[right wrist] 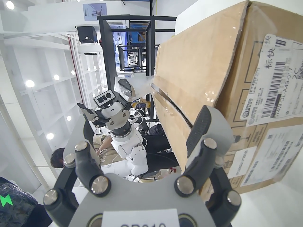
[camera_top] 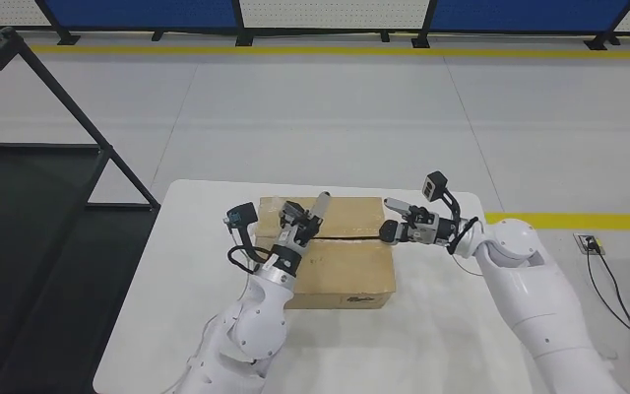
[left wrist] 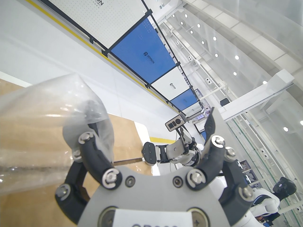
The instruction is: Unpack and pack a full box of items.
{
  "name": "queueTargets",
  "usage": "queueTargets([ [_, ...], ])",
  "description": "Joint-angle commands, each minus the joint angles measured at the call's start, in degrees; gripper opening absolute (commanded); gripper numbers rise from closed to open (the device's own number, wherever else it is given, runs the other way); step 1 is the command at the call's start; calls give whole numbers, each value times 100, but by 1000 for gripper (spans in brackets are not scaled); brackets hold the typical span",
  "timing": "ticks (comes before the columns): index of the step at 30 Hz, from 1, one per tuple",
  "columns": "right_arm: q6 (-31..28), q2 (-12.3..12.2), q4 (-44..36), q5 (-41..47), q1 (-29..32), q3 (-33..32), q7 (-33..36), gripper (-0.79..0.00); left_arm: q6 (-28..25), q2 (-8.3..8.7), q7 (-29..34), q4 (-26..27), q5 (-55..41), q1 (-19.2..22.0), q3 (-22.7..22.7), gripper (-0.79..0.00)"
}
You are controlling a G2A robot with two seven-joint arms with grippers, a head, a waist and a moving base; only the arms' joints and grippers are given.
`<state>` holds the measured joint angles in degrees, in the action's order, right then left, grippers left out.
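From above, a brown cardboard box with its top flaps folded nearly shut sat in the middle of a white rounded table. The left gripper hung over the box's top near the seam between the flaps, with a clear crinkled plastic bag at its tip. The right gripper was at the box's right end, level with the seam.

In the left wrist view, the left gripper had its jaws spread wide. The plastic bag was draped over one finger, while the other finger stood bare. The box's flaps lay beneath, and the right gripper showed farther off.

In the right wrist view, the right gripper was also spread wide and held nothing. One dark padded finger was against the box near the seam at its labelled end. Beyond it, the bag hung on one finger of the open left gripper just above the flaps.
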<state>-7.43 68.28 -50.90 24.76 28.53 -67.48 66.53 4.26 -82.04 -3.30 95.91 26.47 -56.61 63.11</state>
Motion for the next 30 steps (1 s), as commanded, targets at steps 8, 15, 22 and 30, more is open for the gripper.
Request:
queueTargets([
  [8,7,-4,62,15,-33,30,17,0,47,-35,40,-70,69,1,48,0],
  [15,10,12,102,3,-80,124,91,0,2,-47,1,37,-19,-85,218,0],
  [22,-29,30,140,12,-113,198,101,0,-39,-39,74,352,-116,-211,444,0],
  [30,-31,38,192,25,-146,239,103,0,-42,-20,296,785,-368,-387,748,0],
])
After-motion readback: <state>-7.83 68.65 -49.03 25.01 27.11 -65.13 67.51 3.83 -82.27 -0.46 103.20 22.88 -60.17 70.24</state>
